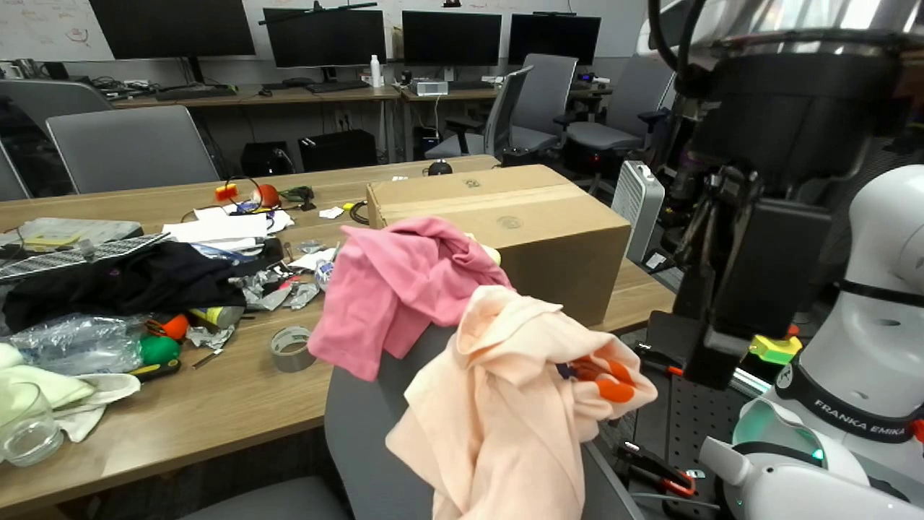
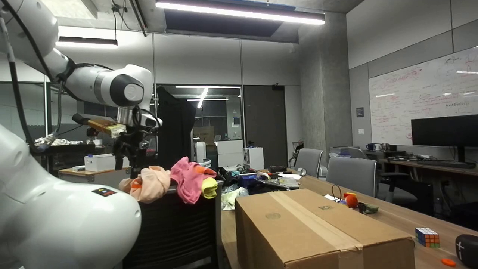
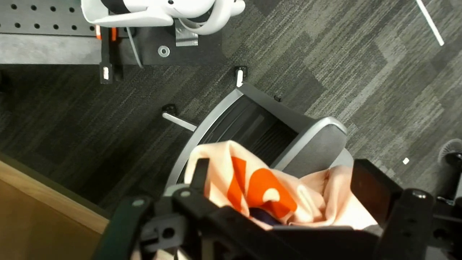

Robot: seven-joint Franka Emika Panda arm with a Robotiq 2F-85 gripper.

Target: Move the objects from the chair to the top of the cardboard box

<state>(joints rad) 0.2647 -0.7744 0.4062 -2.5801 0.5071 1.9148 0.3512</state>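
Three soft cloths, the load to be moved, lie on the backrest of the grey chair [image 1: 368,440]. Of these, the large peach cloth [image 1: 498,404] hangs over the top rim; the pink cloth [image 1: 411,282] touches it on the side toward the box; the small yellow-green cloth [image 2: 209,188] juts out at the pink one's edge. Gripper [image 3: 281,177]: jaws spread wide above the peach cloth, nothing held. Judged from this pose, the first grasp is being lined up.

Probable faults. A shallow pinch on one fold may let the peach cloth's hanging weight pull it free and drop it to the floor [image 3: 361,90]; too deep a descent may bring the jaws against the hard rim. Because peach and pink touch, lifting either may drag the other, and the yellow-green cloth, apparently tucked under the pink, may fall when that is raised. Cloth released over the box's edge could slide off.

Containers. The cardboard box [image 1: 556,274], on the table [image 1: 245,412] near the chair, is closed and taped, its contents hidden. At the table's far end from it, a glass tumbler [image 1: 30,433] stands upright; whether it holds anything cannot be told. Beyond the arm, a white bin [image 2: 101,164] conceals its contents.
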